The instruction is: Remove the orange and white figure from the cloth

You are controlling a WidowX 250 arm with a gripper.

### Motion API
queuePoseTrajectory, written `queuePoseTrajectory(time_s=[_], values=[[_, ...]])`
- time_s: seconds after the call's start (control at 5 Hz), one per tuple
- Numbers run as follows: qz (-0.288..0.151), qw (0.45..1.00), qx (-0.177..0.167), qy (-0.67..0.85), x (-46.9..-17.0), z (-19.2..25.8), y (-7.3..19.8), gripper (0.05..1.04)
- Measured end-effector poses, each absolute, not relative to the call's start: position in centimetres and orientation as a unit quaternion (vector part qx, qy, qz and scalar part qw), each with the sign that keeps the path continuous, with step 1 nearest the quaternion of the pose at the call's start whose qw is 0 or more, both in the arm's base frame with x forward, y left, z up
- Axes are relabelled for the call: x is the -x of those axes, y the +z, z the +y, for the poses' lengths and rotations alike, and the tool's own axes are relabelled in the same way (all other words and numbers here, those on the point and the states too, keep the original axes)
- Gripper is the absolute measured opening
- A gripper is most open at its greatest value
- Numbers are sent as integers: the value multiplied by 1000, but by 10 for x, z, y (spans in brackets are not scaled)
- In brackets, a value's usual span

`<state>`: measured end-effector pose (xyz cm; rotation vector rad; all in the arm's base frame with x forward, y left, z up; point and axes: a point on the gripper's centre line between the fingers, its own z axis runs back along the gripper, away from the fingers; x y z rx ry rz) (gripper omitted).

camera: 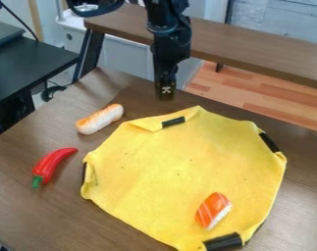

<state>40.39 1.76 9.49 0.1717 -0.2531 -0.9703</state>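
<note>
Bench (29, 211): cloth (161, 166), black tape (173, 122) at edges, probably against slipping. Atop, orange-and-white figure (214, 211), for removal. Pincer (165, 95) by bench's far edge; cannot tell whether open or closed.

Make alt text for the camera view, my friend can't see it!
An orange and white sushi toy lies on a yellow cloth on a brown table. A black claw hangs beyond it; a red pepper and a roll lie left.
</note>
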Motion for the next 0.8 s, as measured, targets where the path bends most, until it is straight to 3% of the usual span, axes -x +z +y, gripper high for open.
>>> queuePoseTrajectory(time_s=[0.4,0.6,0.8], values=[[-83,870,-69,-481,-387,2,59,1001],[-87,806,-179,-558,-400,11,76,1001],[-91,803,-189,-558,-402,14,81,1001]])
